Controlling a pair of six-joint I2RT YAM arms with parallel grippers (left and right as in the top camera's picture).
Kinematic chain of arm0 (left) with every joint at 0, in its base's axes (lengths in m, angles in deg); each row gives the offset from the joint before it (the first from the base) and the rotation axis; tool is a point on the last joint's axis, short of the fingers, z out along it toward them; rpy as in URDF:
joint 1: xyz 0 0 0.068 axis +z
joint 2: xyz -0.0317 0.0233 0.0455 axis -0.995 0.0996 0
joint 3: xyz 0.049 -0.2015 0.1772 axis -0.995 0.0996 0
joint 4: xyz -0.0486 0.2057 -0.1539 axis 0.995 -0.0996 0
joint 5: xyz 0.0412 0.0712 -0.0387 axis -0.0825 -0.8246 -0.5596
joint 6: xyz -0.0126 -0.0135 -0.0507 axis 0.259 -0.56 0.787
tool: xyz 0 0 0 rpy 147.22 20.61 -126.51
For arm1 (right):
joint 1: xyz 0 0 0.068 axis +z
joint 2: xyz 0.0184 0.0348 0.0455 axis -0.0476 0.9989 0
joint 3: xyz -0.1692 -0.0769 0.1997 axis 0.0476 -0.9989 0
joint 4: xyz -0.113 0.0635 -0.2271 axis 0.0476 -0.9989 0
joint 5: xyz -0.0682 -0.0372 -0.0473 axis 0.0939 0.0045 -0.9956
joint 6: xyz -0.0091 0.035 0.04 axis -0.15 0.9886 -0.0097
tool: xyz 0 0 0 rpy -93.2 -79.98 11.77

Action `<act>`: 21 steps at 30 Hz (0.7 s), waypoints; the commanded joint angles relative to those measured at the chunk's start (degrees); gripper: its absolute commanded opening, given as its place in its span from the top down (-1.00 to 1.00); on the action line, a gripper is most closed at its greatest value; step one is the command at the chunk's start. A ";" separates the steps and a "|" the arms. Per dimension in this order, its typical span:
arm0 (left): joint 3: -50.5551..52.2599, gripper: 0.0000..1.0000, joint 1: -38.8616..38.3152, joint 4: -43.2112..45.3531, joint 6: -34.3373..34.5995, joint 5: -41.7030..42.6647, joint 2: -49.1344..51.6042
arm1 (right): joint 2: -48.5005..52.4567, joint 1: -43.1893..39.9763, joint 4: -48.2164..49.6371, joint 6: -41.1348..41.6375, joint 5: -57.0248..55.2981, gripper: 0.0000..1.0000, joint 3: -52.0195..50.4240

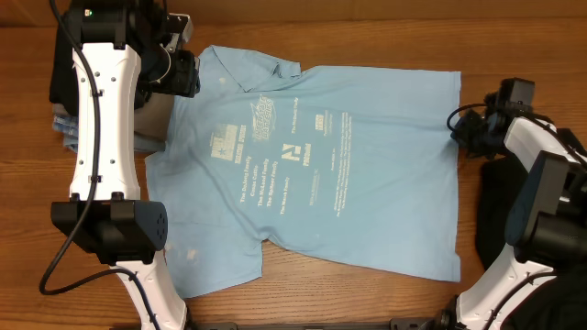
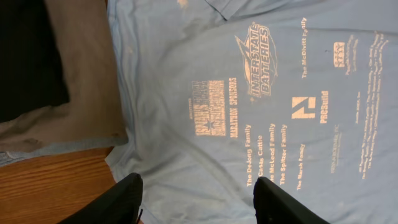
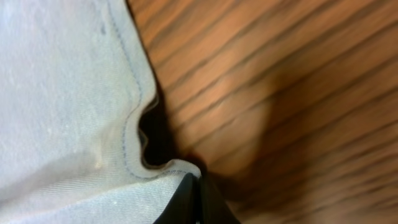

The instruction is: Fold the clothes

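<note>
A light sky-blue T-shirt (image 1: 312, 156) printed with pale lettering lies spread flat on the wooden table. My left gripper (image 1: 183, 73) hangs over its collar and shoulder area at the upper left. In the left wrist view it (image 2: 199, 202) is open, with the shirt (image 2: 249, 93) lying below the black fingers (image 2: 127, 199). My right gripper (image 1: 456, 124) is at the shirt's right hem. In the right wrist view it (image 3: 198, 196) is shut, and the stitched hem (image 3: 134, 124) puckers and lifts toward the tips. A black garment (image 1: 495, 220) lies on the right, partly under the right arm.
A pile of grey-brown cloth (image 2: 87, 81) and black cloth (image 2: 28, 56) sits beside the shirt's left sleeve, under the left arm (image 1: 105, 119). Bare wood (image 3: 280, 93) shows right of the hem. The right arm (image 1: 541, 183) stands over the table's right edge.
</note>
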 commanded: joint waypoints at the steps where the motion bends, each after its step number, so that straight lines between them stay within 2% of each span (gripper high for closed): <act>1: -0.37 -0.24 0.26 0.07 0.37 0.04 -0.02 | 1.55 -1.57 1.07 -0.04 -3.17 0.92 1.90; 3: -0.37 -0.27 0.26 -0.17 0.37 -1.60 -0.02 | 1.53 -1.79 1.01 -0.02 -2.84 0.85 2.60; 4: -0.37 -0.28 0.26 -0.57 0.37 -2.71 -0.02 | 1.42 -1.86 0.52 -0.04 -2.86 0.49 3.26; 6: -0.39 -0.28 0.26 -1.79 0.37 -4.70 -0.02 | 0.81 -1.86 -1.40 -0.04 -2.71 0.07 4.70; 8: -0.39 -0.25 0.33 -2.89 0.39 -5.84 -0.04 | -0.48 -1.86 -3.96 0.00 -2.14 -0.21 6.43; 13: -0.42 -0.23 0.44 -6.58 2.19 -8.70 -1.29 | -7.10 -1.86 -10.36 0.24 1.25 -0.40 10.78; 16: -0.39 -0.24 1.14 -7.45 5.44 -11.13 -4.02 | -12.83 -1.86 -13.73 0.26 4.94 -0.46 12.68; 21: 0.35 -0.29 2.03 -7.45 7.15 -11.17 -9.94 | -21.75 -1.86 -20.04 3.28 6.88 -0.50 14.47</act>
